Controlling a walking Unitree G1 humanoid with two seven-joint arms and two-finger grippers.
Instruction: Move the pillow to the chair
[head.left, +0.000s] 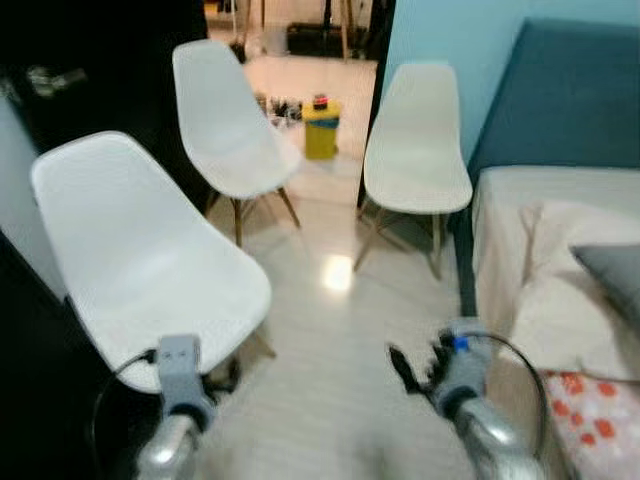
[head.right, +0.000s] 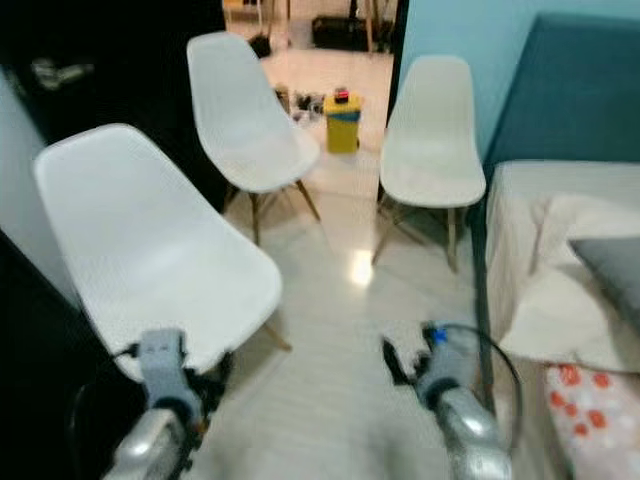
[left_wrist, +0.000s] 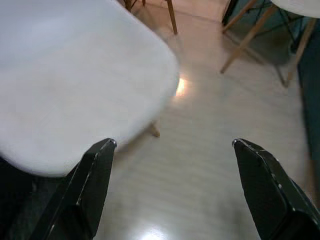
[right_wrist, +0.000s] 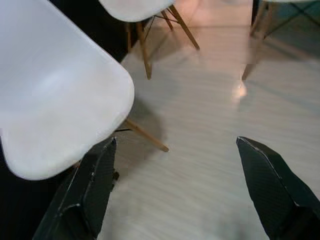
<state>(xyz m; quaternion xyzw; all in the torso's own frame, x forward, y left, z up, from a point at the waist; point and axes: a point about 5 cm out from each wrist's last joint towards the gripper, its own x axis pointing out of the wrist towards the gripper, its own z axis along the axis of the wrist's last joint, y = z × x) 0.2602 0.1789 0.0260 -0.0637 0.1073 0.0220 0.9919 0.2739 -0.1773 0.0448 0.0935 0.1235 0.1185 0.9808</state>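
Both end effectors, left (left_wrist: 172, 187) and right (right_wrist: 175, 187), spread and empty over the floor (head.left: 340, 380); grey pillow (head.left: 612, 272) on bed (head.left: 520, 200), nearest chair (head.left: 150, 270) opposite; risk: one-handed pinch slips off soft fabric.

I can read no text, label, brand or number anywhere before me; the yellow container (head.left: 321, 128) on the floor beyond the chairs is too blurred to show any lettering.
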